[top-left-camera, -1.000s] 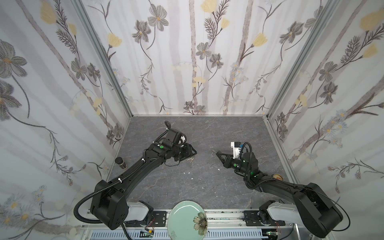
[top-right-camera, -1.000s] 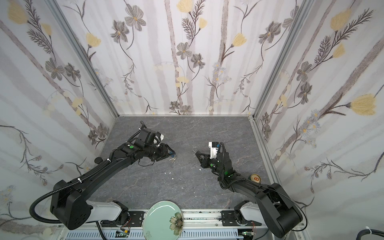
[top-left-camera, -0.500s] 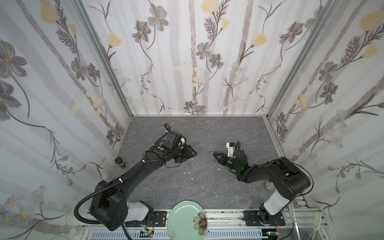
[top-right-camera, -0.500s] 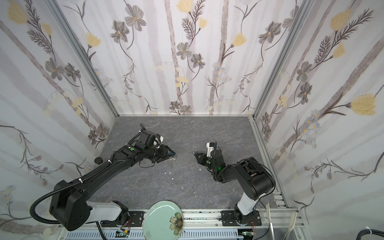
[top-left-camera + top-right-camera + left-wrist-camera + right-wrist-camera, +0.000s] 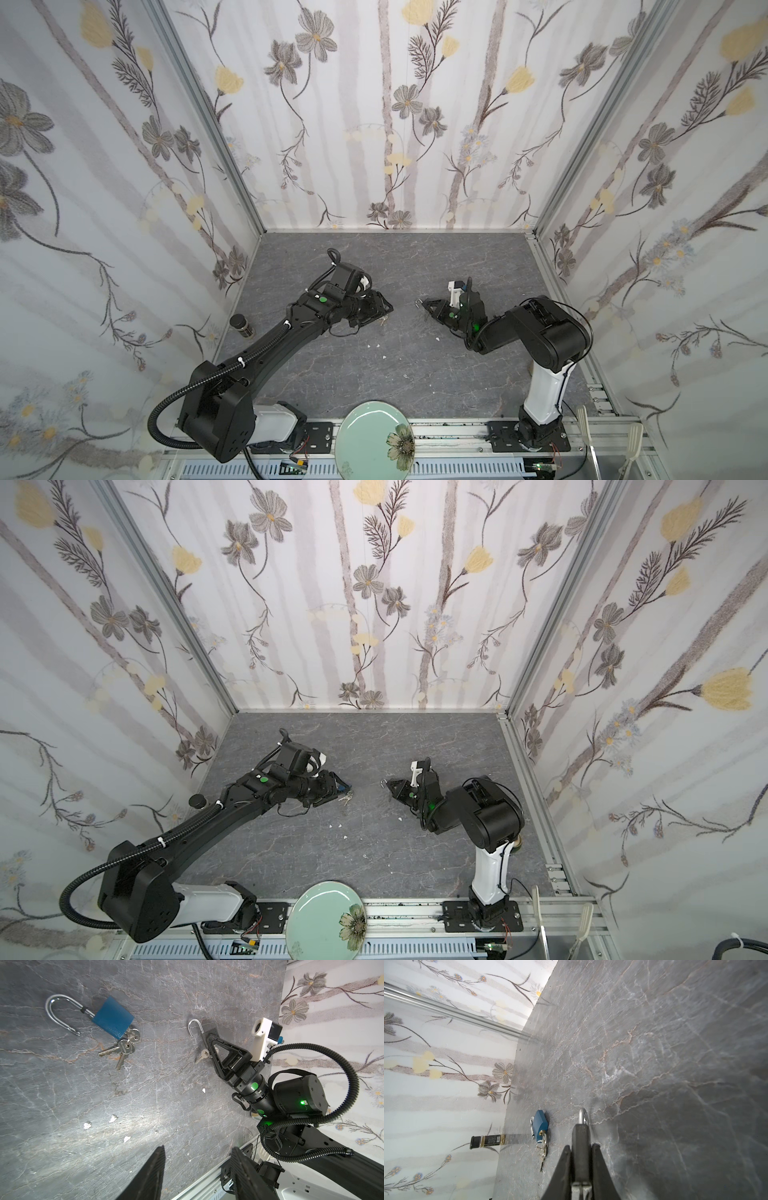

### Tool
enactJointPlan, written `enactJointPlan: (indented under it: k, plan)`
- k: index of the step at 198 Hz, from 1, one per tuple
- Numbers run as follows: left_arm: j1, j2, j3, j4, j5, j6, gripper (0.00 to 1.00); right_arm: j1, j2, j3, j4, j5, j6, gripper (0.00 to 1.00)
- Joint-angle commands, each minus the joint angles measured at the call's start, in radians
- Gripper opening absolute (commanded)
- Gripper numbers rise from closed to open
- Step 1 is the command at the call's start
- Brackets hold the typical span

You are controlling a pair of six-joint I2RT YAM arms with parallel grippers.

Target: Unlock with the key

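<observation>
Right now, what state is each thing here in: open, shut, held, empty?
Blue padlock: lying flat, shackle open, bunch of keys at its base.
Grey padlock: shackle open, held off to the side of the blue one.
Right gripper: shut on grey padlock.
Left gripper: open, empty.
Bottle: upright, capped.
Plate: empty.

The bench [image 5: 187, 1115] looks like matt grey veined stone. The blue padlock [image 5: 113, 1018] has a finely grained painted body and a polished metal shackle [image 5: 60, 1012]; its keys [image 5: 124, 1047] are bright metal, the grey padlock [image 5: 580, 1142] dull.
</observation>
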Motion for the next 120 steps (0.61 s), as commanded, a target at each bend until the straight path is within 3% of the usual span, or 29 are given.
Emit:
enactJointPlan:
  k: [1,58,120]
  plan:
    - [0.004,0.002,-0.001,0.026,0.003,-0.005,0.53,-0.010,0.020,0.012,0.046,-0.022,0.040,0.13]
    - [0.006,0.010,-0.001,0.034,0.010,-0.012,0.54,-0.024,0.000,-0.001,-0.037,-0.002,0.042,0.25]
    - [0.007,0.002,-0.014,0.040,0.008,-0.015,0.54,-0.028,-0.113,0.027,-0.388,0.088,-0.043,0.33]
